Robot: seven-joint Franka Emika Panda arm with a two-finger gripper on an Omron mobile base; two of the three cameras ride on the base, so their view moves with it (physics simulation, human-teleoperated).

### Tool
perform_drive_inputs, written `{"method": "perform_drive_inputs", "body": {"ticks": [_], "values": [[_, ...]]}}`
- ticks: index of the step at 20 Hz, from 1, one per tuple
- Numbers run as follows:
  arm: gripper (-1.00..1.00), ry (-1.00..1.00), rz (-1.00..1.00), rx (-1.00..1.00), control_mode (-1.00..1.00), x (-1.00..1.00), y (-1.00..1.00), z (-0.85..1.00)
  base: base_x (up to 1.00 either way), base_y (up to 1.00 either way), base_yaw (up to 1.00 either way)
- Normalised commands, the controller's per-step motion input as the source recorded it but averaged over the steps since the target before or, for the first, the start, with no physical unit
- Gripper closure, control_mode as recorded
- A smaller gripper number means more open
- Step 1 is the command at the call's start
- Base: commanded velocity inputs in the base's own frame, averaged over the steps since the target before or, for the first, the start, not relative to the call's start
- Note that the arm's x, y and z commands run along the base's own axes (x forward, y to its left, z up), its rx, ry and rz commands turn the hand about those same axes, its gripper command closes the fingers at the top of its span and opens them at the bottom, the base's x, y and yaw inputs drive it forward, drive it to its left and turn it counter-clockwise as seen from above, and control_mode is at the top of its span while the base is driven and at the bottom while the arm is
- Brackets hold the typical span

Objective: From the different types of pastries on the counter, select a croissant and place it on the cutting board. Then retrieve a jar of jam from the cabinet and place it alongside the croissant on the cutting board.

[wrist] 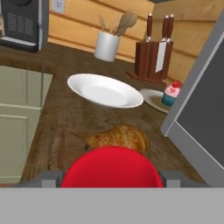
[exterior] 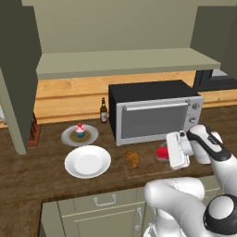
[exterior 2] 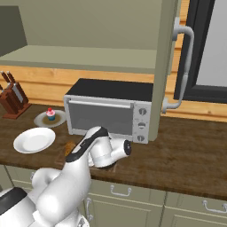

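Dark wooden countertop (exterior: 28, 171) runs across the left base view, with a toaster oven (exterior: 155, 113) at centre right. Just below the oven lies the cutting board (exterior: 146, 163), carrying the croissant (exterior: 133, 159), and right of it, held over the board, is the jar of jam (exterior: 161, 153). The end effector (exterior: 172, 155) has its fingers on either side of the jar's red lid, closed on it. At centre left sit a white plate (exterior: 87, 161) and a pink cupcake (exterior: 80, 130).
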Motion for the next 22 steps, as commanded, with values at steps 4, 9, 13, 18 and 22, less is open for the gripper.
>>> {"method": "perform_drive_inputs", "body": {"ticks": [4, 9, 13, 18, 22], "values": [[1.0, 0.0, -0.02, 0.0, -1.0, 0.19, 0.08, -0.13, 0.0, 0.0, 0.0], [-1.0, 0.0, -0.02, 0.0, -1.0, 0.31, 0.04, -0.03, 0.0, 0.0, 0.0], [-1.0, 0.0, 0.0, 0.02, -1.0, 0.2, 0.0, 0.0, 0.0, 0.0, 0.0], [-1.0, 0.0, 0.0, 0.01, -1.0, 0.01, 0.0, 0.0, 0.0, 0.0, 0.0], [-1.0, 0.0, 0.0, 0.0, -1.0, 0.0, 0.0, 0.1, 0.0, 0.0, 0.0]]}}
